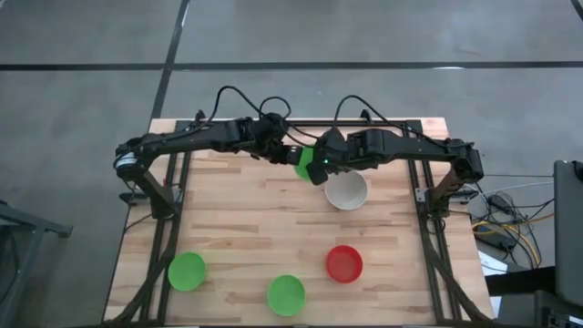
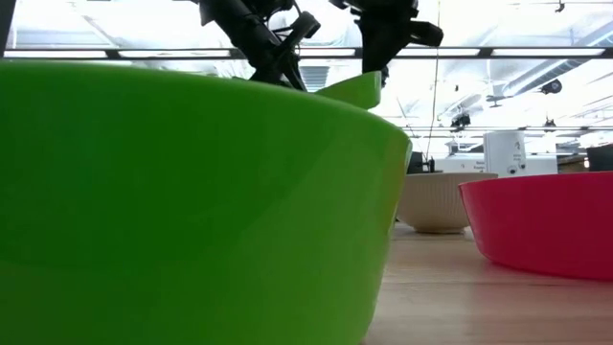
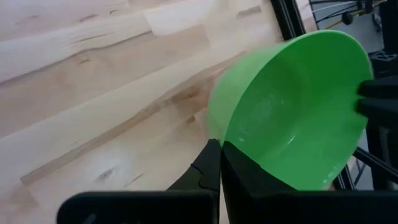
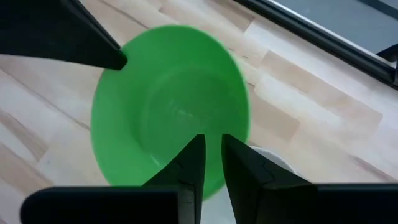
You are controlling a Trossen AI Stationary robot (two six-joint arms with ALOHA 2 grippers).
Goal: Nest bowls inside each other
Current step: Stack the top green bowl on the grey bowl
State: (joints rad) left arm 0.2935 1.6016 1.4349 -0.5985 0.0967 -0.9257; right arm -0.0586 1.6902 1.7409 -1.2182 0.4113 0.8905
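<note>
I have both grippers, left (image 3: 219,163) and right (image 4: 211,163), pinched shut on the raised green bowl's (image 1: 305,164) rim. I judge it light, stiff and slippery; its thin rim is the best hold.

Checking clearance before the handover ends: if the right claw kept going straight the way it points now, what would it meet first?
The right claw already pinches the raised green bowl's rim, so that bowl comes first. Beyond it probably the wooden table; depth is unclear. The left claw grips the same bowl.
</note>
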